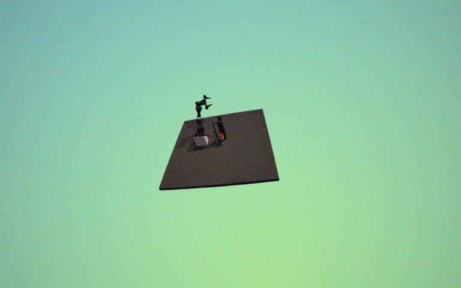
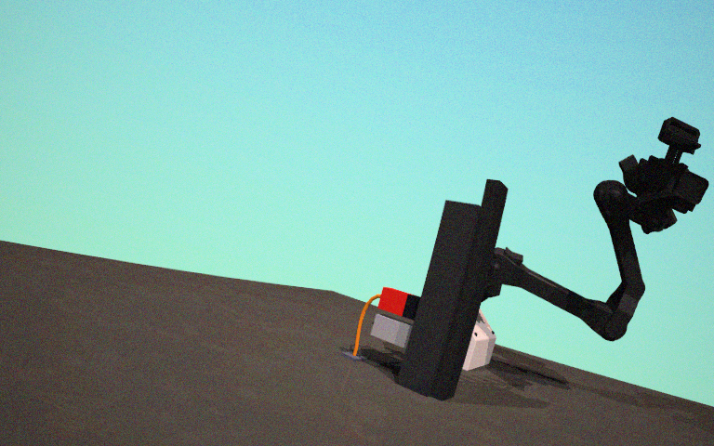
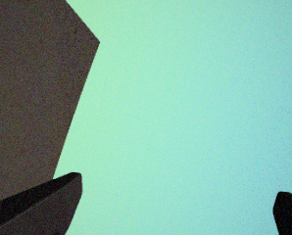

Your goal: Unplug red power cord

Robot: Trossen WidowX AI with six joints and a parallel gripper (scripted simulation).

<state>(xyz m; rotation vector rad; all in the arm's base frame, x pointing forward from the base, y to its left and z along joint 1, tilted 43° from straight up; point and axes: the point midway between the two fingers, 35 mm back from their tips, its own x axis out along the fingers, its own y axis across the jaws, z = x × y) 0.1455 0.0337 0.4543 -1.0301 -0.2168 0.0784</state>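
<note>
Plug still to be reached; open hand held off past worktop edge

The approach is judged to be the step in hand, with unplugging not yet begun. The hand point(image 1: 210, 102) point(image 2: 687, 163) point(image 3: 177, 194) is open, fingers spread wide, nothing between them. It is held high, well apart from the red plug point(image 1: 221, 134) point(image 2: 392, 301), which is seen low by the dark upright panel point(image 1: 220, 123) point(image 2: 443, 298), just above a pale grey block point(image 2: 390, 330). From the plug's outer end the orange cord point(image 1: 221, 138) point(image 2: 359, 325) is bent down to the worktop point(image 1: 240, 160) point(image 2: 184, 342) point(image 3: 33, 88). The power strip can't be told for certain, the top view being small & dark; the plug is probably seated, but its join is hidden by the panel.

For the next move, the hand should be brought back over the worktop, turned toward the plug & lowered w/ fingers either side of the red body, not the cord. A straight pull away from the socket would then be needed, followed by release & a clean back-off.

Re edges: in the top view the hand lies beyond the worktop's far edge; in the wrist view only a corner of the worktop is shown. Room is tightest btwn the white arm base point(image 1: 200, 140) point(image 2: 480, 350) & the panel, where a knock could be risked. More open room is seen on the panel's other side.
</note>
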